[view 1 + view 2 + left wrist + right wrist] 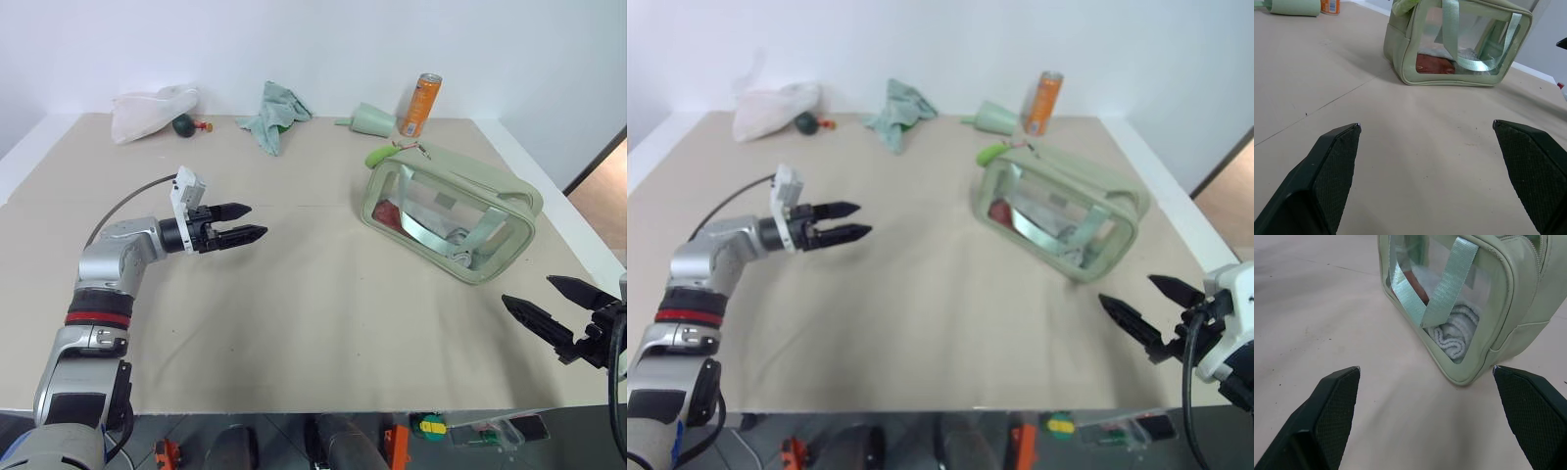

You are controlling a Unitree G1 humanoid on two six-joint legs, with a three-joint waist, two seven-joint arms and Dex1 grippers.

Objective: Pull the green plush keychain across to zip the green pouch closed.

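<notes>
Meanwhile, the green pouch (449, 211) sits on the right half of the table (294, 323), the green plush keychain (382, 155) hanging at its far left corner. My left tool (243, 223) hovers over the table's left half, spread and empty, well apart from the pouch. My right tool (554, 308) waits, spread and empty, near the pouch's near end.
</notes>
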